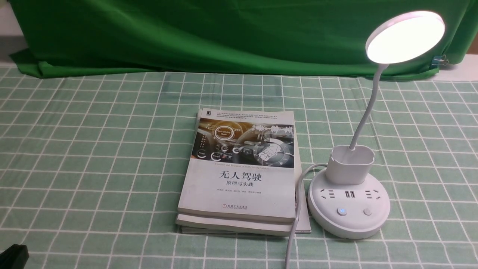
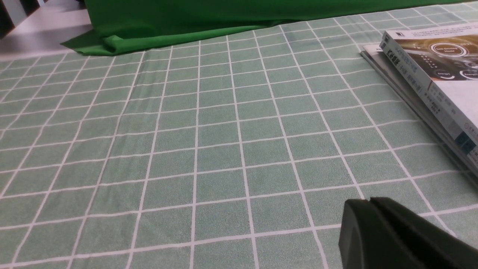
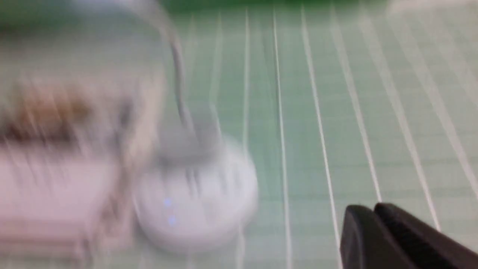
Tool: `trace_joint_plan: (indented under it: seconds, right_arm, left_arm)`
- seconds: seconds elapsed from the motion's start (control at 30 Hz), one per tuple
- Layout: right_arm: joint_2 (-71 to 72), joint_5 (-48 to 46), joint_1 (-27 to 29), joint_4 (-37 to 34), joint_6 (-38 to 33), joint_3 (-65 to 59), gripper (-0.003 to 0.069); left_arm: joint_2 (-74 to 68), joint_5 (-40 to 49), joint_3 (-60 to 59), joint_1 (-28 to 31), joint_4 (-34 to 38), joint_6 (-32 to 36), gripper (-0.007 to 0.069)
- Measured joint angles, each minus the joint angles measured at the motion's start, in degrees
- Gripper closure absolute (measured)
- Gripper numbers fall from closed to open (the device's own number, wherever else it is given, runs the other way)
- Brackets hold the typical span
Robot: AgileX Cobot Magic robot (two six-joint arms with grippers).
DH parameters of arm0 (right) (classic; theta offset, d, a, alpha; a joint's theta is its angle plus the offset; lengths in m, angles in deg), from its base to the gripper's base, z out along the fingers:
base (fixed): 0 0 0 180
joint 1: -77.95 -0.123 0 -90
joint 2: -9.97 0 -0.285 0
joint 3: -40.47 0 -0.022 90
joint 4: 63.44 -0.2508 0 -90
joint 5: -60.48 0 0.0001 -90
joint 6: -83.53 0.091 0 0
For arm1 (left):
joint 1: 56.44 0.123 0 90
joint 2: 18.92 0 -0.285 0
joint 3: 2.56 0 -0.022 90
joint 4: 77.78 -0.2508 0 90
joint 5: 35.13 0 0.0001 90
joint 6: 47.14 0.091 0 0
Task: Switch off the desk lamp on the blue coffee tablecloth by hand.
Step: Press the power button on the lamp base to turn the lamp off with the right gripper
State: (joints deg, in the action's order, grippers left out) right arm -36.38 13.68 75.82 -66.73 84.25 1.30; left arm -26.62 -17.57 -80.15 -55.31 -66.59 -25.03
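The white desk lamp [image 1: 349, 209] stands at the right on the checked pale green tablecloth [image 1: 93, 157]. Its round head [image 1: 405, 36] glows, lit. Its base has sockets and two buttons; the left button [image 1: 341, 211] shows a blue light, the right button [image 1: 368, 212] is plain. A white cord [image 1: 297, 213] runs from the base toward the front. My left gripper [image 2: 369, 201] is shut and empty, low over the cloth, left of the books. My right gripper [image 3: 373, 208] is shut and empty; in its blurred view the lamp base [image 3: 198, 201] lies some way off.
A stack of books [image 1: 239, 172] lies just left of the lamp base, and shows in the left wrist view [image 2: 433, 82]. A dark green backdrop cloth [image 1: 224, 33] hangs along the back. A black arm part [image 1: 13, 256] shows at the front left corner.
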Motion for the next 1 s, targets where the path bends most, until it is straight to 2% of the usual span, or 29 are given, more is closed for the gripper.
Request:
trace_joint_plan:
  seconds: [0.1, 0.23, 0.4, 0.6, 1.0]
  right_arm:
    - [-9.93, -8.56, 0.00, -0.61, -2.21, 5.06, 0.0617]
    - [-20.34, -10.17, -0.07, -5.50, -4.32, 8.47, 0.0617]
    - [-28.83, -7.75, -4.17, -7.79, -5.41, 10.70, 0.0623]
    - [-39.84, -5.72, -11.11, -7.00, -5.23, 13.79, 0.0624]
    - [-51.18, 1.88, -15.32, -6.47, -5.23, 15.41, 0.0624]
  left_arm:
    - [0.00, 0.00, 0.00, 0.00, 0.00, 0.00, 0.0624]
    - [0.00, 0.00, 0.00, 0.00, 0.00, 0.00, 0.0624]
    - [0.00, 0.00, 0.00, 0.00, 0.00, 0.00, 0.0624]
    - [0.00, 0.00, 0.00, 0.00, 0.00, 0.00, 0.0624]
    - [0.00, 0.00, 0.00, 0.00, 0.00, 0.00, 0.0624]
